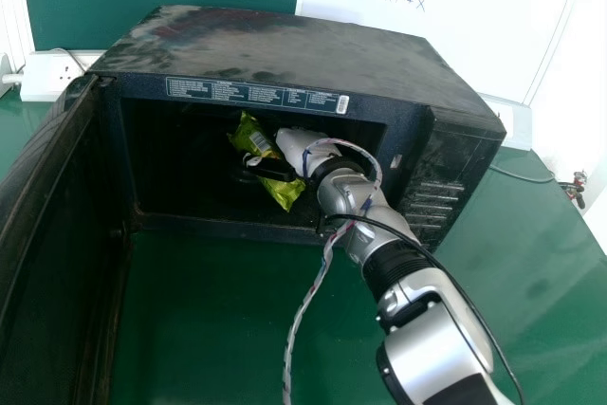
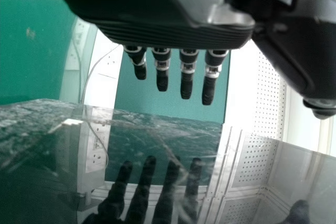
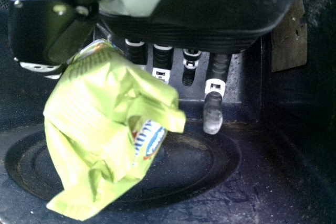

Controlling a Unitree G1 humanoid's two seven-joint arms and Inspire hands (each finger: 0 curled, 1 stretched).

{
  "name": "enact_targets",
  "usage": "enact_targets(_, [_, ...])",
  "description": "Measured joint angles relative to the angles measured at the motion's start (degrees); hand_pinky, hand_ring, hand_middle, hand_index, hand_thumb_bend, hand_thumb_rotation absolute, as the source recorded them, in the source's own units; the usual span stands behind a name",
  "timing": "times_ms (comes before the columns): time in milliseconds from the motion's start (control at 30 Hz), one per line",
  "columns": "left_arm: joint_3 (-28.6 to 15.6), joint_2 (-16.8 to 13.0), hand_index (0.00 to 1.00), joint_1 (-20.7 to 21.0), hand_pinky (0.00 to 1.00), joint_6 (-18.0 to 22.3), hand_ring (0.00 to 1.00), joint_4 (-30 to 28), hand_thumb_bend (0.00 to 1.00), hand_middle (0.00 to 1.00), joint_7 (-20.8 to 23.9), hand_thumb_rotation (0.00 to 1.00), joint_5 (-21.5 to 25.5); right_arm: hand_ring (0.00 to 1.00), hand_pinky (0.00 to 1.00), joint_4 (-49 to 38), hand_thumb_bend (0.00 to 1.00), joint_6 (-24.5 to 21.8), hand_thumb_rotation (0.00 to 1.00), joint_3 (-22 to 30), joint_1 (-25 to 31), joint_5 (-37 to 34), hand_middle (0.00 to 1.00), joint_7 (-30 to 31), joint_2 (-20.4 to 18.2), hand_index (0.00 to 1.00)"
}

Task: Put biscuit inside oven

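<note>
The right hand, silver and black, is being held inside the cavity of the black, box-shaped oven; its thumb and fingers are clamping on the crinkled, yellow-green biscuit packet, and the thumb is lying across the packet in the head view. The packet is hanging tilted within the open oven, behind the line of its front opening; in the right wrist view, the right hand is keeping it at the thumb side, while the dark, round turntable is showing behind it; whether the two are touching, I cannot tell.

The left hand is hanging above a dark, scratched, shiny surface in the left wrist view; its fingers are pointing straight and standing apart from one another, the thumb is standing well apart from them, and the surface is mirroring them.

The black oven door is standing open at the left of the oven; the oven is resting on the smooth green table; a grey braided cable is looping beside the right arm; a whiteboard with handwriting is standing behind the oven, and a white socket box is sitting near its left rear corner.
</note>
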State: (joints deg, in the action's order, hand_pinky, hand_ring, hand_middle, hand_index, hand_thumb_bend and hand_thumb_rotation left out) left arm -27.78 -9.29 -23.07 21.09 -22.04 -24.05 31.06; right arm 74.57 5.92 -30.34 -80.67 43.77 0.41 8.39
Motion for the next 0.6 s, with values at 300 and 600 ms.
enact_targets(300, [0.0, -0.1, 0.92, -0.8, 0.73, 0.5, 0.85, 0.1, 0.77, 0.92, -1.3, 1.0, 0.6, 0.44, 0.19, 0.6, 0.5, 0.2, 0.0, 0.0, 0.0, -0.8, 0.5, -0.7, 0.0, 0.42])
enact_targets(600, [0.0, -0.3, 0.93, -1.4, 0.73, -0.4, 0.85, -0.2, 0.77, 0.93, -2.2, 1.0, 1.6, 0.44, 0.2, 1.2, 0.5, -0.1, 0.0, 0.0, 0.0, -1.0, 0.52, -1.1, -0.2, 0.52])
